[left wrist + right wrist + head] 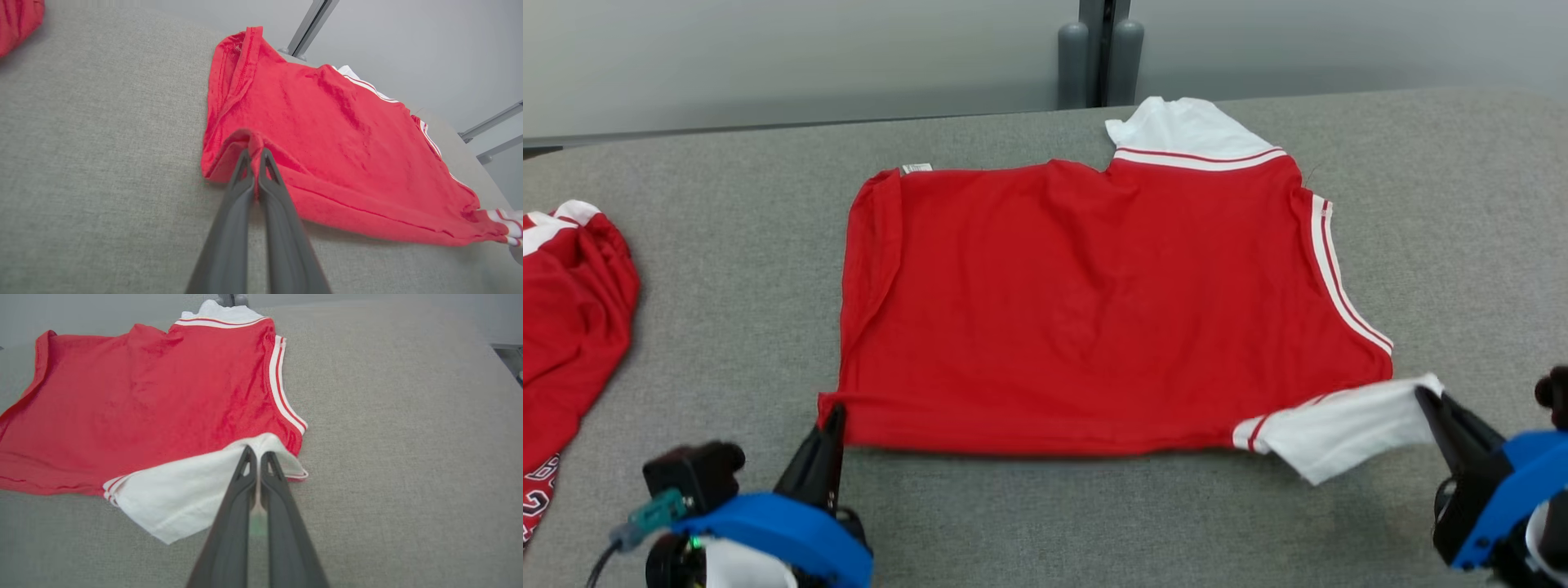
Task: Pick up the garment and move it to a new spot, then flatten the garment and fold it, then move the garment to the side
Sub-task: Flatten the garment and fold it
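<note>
A red fabric garment (1094, 302) with white, stripe-trimmed sleeves is spread flat on the grey cloth-covered table (1462, 204). Its near left hem corner is pinched between the closed fingers of the left gripper (255, 153). Its near white sleeve (184, 498) is clamped in the closed right gripper (255, 453). A second crumpled red garment (564, 327) lies well apart to its left.

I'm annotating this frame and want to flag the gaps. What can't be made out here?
Second garment: cut off by the head view's left edge; its print is only partly seen.
Tag on the red garment: too small to read, head view.
Red garment's underside: hidden against the table, all views.
Layers pinched by the left gripper and right gripper: hidden inside the shut jaws, wrist views.
</note>
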`<state>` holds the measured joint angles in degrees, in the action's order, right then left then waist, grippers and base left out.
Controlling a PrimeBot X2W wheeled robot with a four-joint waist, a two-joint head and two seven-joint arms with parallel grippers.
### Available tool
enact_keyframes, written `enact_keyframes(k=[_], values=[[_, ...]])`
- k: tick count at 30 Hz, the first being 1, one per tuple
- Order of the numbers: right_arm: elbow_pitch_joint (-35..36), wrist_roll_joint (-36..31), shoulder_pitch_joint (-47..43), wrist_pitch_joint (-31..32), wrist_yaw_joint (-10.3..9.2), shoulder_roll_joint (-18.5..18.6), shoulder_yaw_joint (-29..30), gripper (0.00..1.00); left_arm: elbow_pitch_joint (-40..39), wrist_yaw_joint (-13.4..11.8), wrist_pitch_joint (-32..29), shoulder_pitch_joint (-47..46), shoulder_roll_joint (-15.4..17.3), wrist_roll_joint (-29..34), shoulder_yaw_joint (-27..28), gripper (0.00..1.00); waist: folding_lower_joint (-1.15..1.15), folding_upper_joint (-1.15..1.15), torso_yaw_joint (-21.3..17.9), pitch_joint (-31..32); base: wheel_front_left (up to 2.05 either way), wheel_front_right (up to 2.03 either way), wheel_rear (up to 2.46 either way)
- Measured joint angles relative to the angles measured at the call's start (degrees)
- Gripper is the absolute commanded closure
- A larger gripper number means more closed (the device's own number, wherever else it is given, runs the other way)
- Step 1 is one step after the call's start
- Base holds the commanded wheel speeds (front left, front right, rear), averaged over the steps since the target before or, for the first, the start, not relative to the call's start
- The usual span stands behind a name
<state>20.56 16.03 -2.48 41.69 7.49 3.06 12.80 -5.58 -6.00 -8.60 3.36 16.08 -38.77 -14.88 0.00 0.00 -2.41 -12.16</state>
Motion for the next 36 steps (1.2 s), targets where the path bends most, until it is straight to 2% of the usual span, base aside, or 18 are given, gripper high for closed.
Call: enact_keyframes(k=[4, 11, 21, 22, 23, 30, 36], values=[[-2.5, -0.7, 5.9, 1.1, 0.00, 2.3, -1.2, 1.00, 2.4, -0.1, -1.5, -5.9, 0.0, 0.7, -0.3, 1.00, 0.00, 0.00, 0.1, -1.4, 0.00, 0.00, 0.00], [-11.0, 0.6, 16.8, 2.1, 0.00, 5.8, -4.6, 1.00, 10.1, -0.5, -2.4, -13.9, -0.6, 1.7, -0.7, 1.00, 0.01, 0.00, 0.0, -4.8, 0.00, 0.00, 0.00], [-21.5, 1.9, 29.1, -3.4, 0.00, 10.4, -11.2, 1.00, 17.2, 0.5, -1.2, -19.7, -1.8, 2.5, -1.6, 1.00, 0.01, 0.00, 1.6, -8.8, 0.00, 0.00, 0.00], [-22.3, 2.0, 29.8, -4.4, 0.00, 10.7, -11.7, 0.54, 17.7, 0.5, -1.1, -20.0, -1.9, 2.5, -1.9, 0.68, 0.01, 0.00, 1.9, -8.9, 0.00, 0.00, 0.00], [-23.1, 2.5, 30.5, -5.7, 0.01, 11.0, -12.1, 0.00, 18.1, 0.7, -1.0, -20.2, -2.1, 2.5, -2.1, 0.00, 0.01, 0.00, 2.1, -8.9, 0.00, 0.00, 0.00], [-26.6, 3.2, 32.0, -15.5, 0.00, 12.1, -13.2, 0.00, 18.9, 1.0, 2.7, -20.0, -2.9, 2.8, -2.1, 0.00, 0.01, 0.00, 3.3, -6.9, 0.00, 0.00, 0.00], [-27.1, 3.9, 27.4, -16.5, 0.00, 11.8, -10.6, 0.00, 18.1, 0.4, 4.7, -15.0, -1.8, 3.9, -2.2, 0.00, 0.00, 0.00, 3.3, -3.6, 0.00, 0.00, 0.00]])
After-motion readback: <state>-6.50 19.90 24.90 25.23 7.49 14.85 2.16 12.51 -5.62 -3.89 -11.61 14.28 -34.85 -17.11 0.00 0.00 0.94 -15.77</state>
